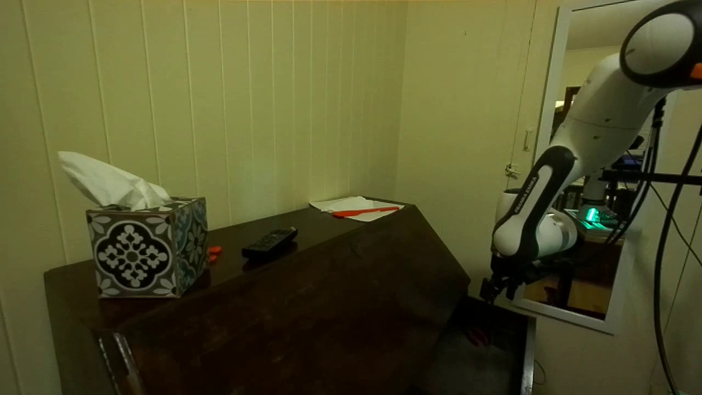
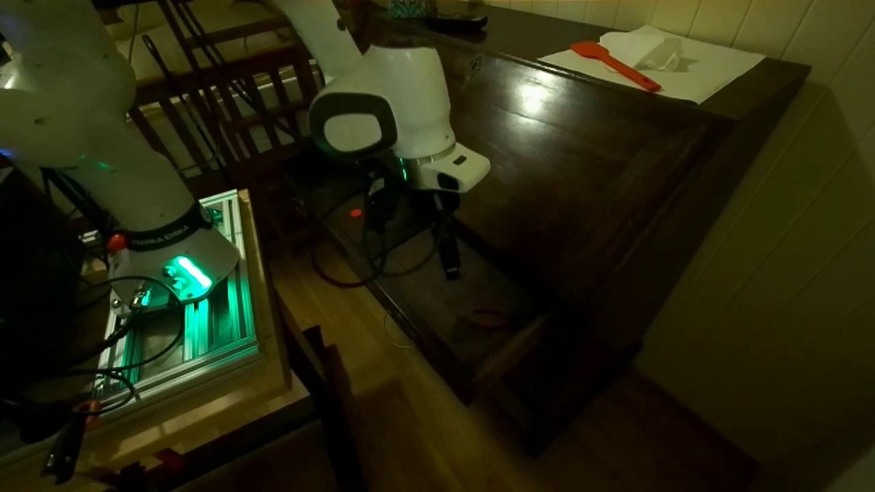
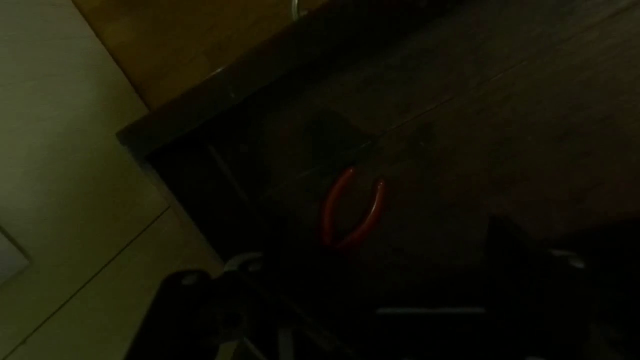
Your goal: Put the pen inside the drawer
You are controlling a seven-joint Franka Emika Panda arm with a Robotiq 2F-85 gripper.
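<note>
Your gripper (image 3: 392, 242) hangs over the pulled-out drawer (image 2: 425, 290), jaws spread; below jaw level, a pair of red handles (image 3: 327, 220) lies inside.

I'm looking down into the drawer (image 3: 200, 105), very dark inside, where a pair of curved red handles (image 3: 328, 215), meeting at one end, lies on the bottom near a corner; what they run into is too dark for me to tell. My fingers (image 3: 200, 300) show along the lower edge as black shapes, well apart. Outside the drawer I see orange-brown floor (image 3: 200, 42) and pale, seamed wall (image 3: 55, 135).
</note>
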